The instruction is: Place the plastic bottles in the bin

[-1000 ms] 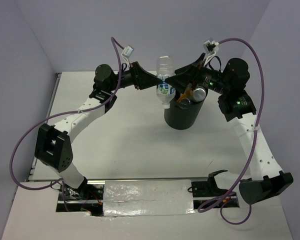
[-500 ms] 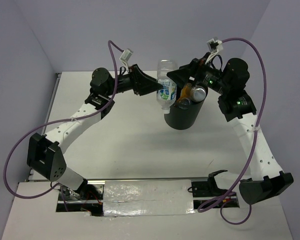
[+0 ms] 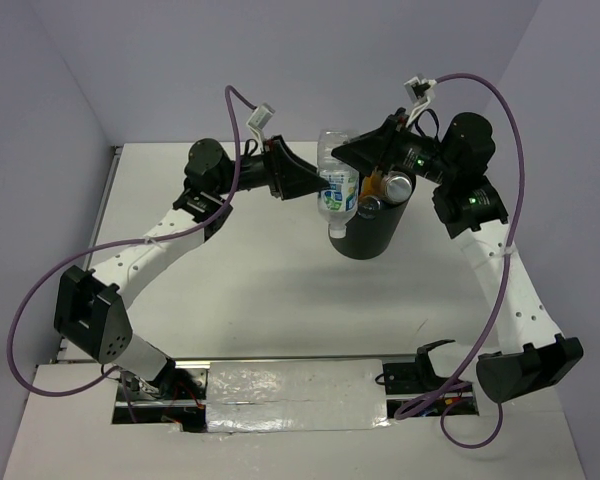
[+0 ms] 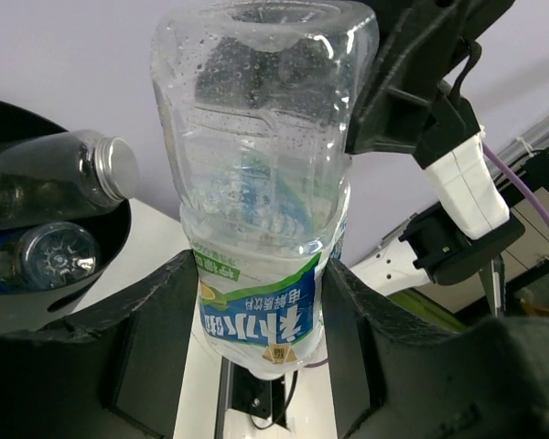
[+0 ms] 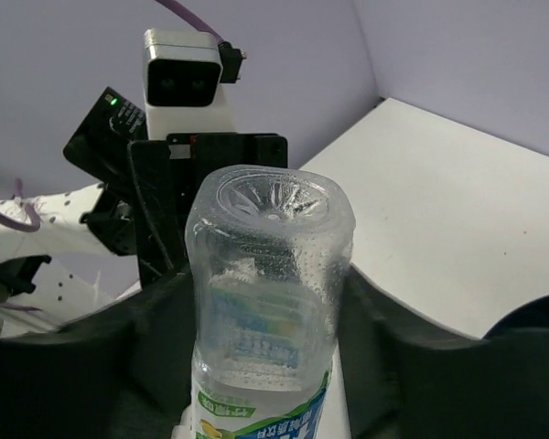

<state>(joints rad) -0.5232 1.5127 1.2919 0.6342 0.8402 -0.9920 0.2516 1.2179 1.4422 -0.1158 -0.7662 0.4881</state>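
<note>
By bin (image 3: pixel 366 240) rim | left gripper (image 4: pixel 261 315), right gripper (image 5: pixel 265 352) clamp clear bottle (image 4: pixel 256 183) (inverted)

Top camera high behind the near edge, looking down over the worktop (image 3: pixel 250 300) to the far edge; wrist cameras close in, facing each other across the upturned clear bottle (image 4: pixel 256 210), shared by all three.

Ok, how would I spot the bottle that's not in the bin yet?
Find the black bin on the table. At its left rim is a clear bottle, upside down, with a blue and green label. Only this one is outside the bin, held in the air.
</note>
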